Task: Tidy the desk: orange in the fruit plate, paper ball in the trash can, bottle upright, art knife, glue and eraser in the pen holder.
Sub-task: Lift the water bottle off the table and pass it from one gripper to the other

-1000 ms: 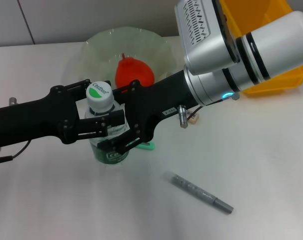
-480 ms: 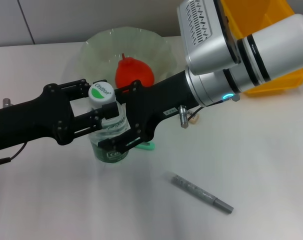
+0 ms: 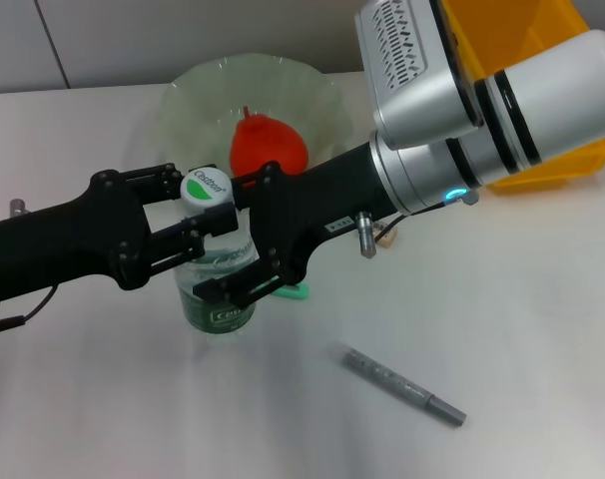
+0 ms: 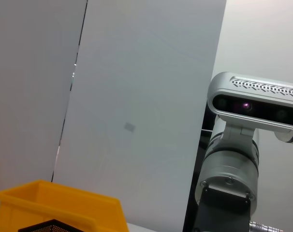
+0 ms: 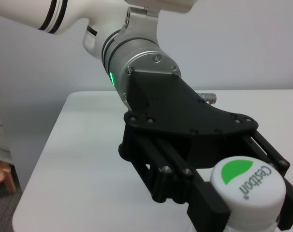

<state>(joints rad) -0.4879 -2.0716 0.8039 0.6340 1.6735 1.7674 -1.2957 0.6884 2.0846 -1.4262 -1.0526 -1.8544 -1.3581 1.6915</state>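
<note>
One bottle with a white cap and green label stands base-down on the table, at about 9 o'clock from the middle of the head view, and two black grippers meet on it. The right gripper reaches in from 2 o'clock and is clenched on the bottle. The left gripper comes in from 9 o'clock at the neck; I cannot tell whether it is clamped. There is one pale green fruit plate at 12 o'clock with one red-orange fruit in it. One grey pen-shaped tool lies at 5 o'clock, well apart from the bottle. One yellow bin sits at 2 o'clock. Only the right wrist view shows the cap close up, flanked by black fingers on a silver wrist with a green light. The left wrist view shows the room: grey wall panels, a corner of the bin and a silver arm carrying a camera. The table is plain white.
</note>
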